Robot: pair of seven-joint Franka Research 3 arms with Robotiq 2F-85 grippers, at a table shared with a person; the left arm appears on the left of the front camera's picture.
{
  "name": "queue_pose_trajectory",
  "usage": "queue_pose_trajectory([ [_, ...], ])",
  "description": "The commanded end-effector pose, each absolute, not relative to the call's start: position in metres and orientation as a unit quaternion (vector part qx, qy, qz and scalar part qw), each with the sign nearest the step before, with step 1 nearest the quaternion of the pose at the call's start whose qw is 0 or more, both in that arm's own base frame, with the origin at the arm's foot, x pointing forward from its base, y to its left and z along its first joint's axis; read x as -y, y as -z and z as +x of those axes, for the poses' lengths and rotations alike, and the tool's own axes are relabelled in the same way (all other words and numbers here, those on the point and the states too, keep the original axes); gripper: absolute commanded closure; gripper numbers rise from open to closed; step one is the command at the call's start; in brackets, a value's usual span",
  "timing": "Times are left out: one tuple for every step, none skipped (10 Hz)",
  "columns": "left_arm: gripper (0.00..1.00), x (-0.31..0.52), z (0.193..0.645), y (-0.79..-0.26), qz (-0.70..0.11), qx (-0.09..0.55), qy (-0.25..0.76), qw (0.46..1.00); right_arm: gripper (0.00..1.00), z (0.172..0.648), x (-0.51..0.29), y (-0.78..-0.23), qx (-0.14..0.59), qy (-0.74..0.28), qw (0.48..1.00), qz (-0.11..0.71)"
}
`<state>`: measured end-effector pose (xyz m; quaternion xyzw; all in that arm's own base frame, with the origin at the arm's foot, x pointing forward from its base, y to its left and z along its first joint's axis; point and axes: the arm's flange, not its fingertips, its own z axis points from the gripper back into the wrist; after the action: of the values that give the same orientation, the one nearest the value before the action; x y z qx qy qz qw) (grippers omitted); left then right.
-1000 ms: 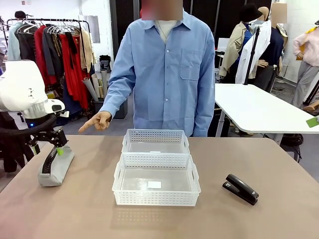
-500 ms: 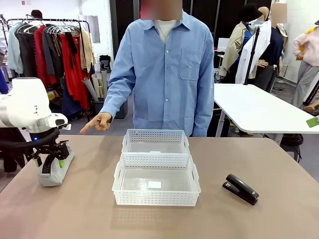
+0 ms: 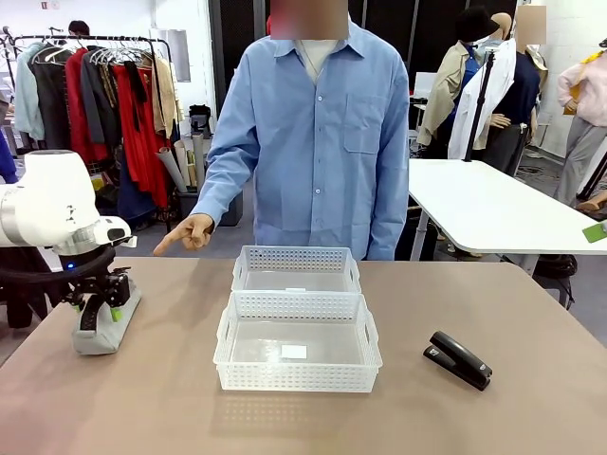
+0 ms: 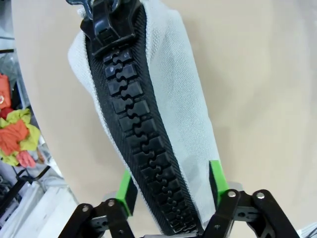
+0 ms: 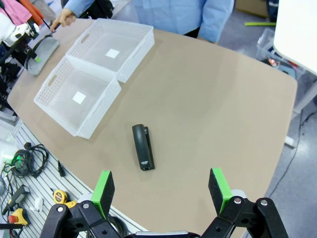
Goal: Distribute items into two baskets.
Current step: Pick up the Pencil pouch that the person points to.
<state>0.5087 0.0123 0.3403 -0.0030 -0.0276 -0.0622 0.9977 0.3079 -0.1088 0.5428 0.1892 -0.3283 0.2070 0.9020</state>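
Note:
The light-grey pouch (image 3: 106, 325) with its black zipper lies at the table's left edge. My left gripper (image 3: 98, 308) is down over its far half. In the left wrist view the green pads (image 4: 216, 179) lie against both sides of the pouch (image 4: 190, 114), with the zipper running up between them. The black stapler (image 3: 459, 359) lies flat on the right of the table. My right gripper (image 5: 161, 191) hangs open high up on the near side of the stapler (image 5: 142, 147), holding nothing. Two white baskets stand end to end mid-table, one (image 3: 297, 377) nearer me and the other (image 3: 296, 257) behind it. Both have a small white square on the floor inside.
A person in a blue shirt stands at the far side, one hand (image 3: 185, 232) pointing down toward the pouch. A white table (image 3: 493, 204) stands behind on the right. Bare tabletop lies between the baskets and each item.
My left gripper has come down onto the pouch and its jaws have narrowed against its sides. The stapler, baskets and the person's pointing hand have stayed put.

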Motion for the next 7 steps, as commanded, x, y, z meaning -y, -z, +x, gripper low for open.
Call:
queue_pose_trajectory([
  [0.68,-0.0142,0.5074,-0.3379,0.01,0.037,0.057,0.998,0.0,0.3076,0.1084,-0.5436,0.33,-0.207,0.901,0.192],
  [0.88,-0.0142,0.5075,-0.3385,0.008,0.038,0.059,0.998,0.0,0.3076,0.1084,-0.5436,0.33,-0.207,0.901,0.192],
  [1.0,-0.0144,0.5077,-0.3387,0.008,0.039,0.06,0.997,0.0,0.3076,0.1084,-0.5436,0.33,-0.207,0.901,0.192],
  [1.0,-0.0147,0.5084,-0.338,0.005,0.038,0.058,0.998,0.0,0.3076,0.1084,-0.5436,0.33,-0.207,0.901,0.192],
  [1.0,-0.0148,0.5086,-0.3375,0.006,0.038,0.058,0.998,0.0,0.3076,0.1084,-0.5436,0.33,-0.207,0.901,0.192],
  [1.0,-0.0147,0.5084,-0.3374,0.007,0.038,0.062,0.997,0.0,0.3076,0.1084,-0.5436,0.33,-0.207,0.901,0.192],
  [1.0,-0.0156,0.5096,-0.3373,0.002,0.037,0.06,0.998,0.0,0.3076,0.1084,-0.5436,0.33,-0.207,0.901,0.192],
])
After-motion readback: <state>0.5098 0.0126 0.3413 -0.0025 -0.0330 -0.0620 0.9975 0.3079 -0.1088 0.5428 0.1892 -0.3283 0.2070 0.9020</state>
